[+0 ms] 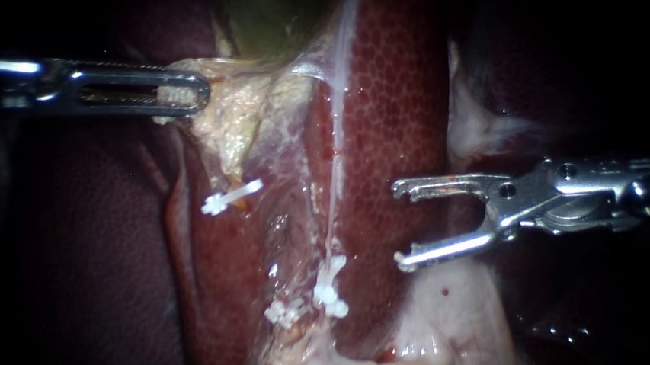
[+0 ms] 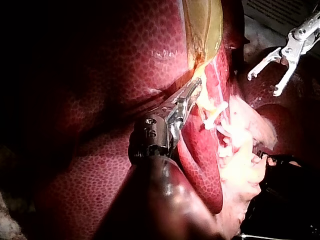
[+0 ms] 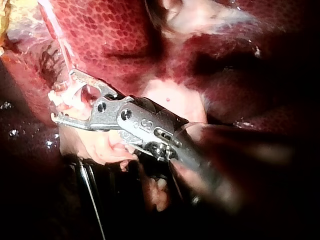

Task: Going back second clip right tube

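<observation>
The liver [image 1: 400, 96] fills the field, dark red and finely mottled, wet and shining along its middle ridge. At its upper edge the gallbladder [image 1: 268, 10] shows greenish, with yellowish tissue [image 1: 230, 115] spreading just below it. Pale pink fatty tissue [image 1: 460, 322] lies at the liver's lower right edge, and a whitish shred [image 1: 474, 124] clings higher along its right edge.

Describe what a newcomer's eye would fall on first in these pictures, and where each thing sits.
The right instrument stands out first, its jaws gaping wide and empty over the mottled red liver. Opposite, the left instrument has its jaws shut on pale tissue just below the greenish gallbladder. Between them, bright white clips sit low on the pale strands, with a single clip higher, nearer the left instrument.
</observation>
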`<state>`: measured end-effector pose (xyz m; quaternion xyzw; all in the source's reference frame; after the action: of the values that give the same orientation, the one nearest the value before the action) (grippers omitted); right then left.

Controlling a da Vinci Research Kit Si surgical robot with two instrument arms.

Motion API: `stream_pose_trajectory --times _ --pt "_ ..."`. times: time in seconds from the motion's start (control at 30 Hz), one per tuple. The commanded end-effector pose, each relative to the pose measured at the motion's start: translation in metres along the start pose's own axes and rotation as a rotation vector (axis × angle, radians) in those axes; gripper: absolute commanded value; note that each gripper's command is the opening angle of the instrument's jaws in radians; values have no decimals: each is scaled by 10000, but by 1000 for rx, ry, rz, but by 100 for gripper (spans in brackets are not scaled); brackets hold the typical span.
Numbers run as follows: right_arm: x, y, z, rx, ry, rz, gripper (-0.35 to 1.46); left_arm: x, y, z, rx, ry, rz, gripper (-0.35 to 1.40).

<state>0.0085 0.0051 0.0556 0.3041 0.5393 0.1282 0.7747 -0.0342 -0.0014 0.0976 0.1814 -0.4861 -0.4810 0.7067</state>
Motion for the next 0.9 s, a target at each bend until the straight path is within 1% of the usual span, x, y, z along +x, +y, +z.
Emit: stream_pose_trajectory --times 0.03,0.27,0.43,0.6,0.8,0.9 --pt "0 0 0 0 0 0 60 2 0 2 -7 0 2 -35" --pt "-1 0 1 0 0 0 60 20 2 25 -2 23 7 -35" --pt "-1 0 1 0 0 -1 60 29 4 40 -1 34 12 -35" --pt "-1 0 1 0 0 -1 60 38 7 55 1 52 12 -35" --pt "-1 0 1 0 3 0 60 47 9 68 4 64 6 -35" --pt "-1 0 1 0 3 0 60 49 8 72 7 65 1 -35"
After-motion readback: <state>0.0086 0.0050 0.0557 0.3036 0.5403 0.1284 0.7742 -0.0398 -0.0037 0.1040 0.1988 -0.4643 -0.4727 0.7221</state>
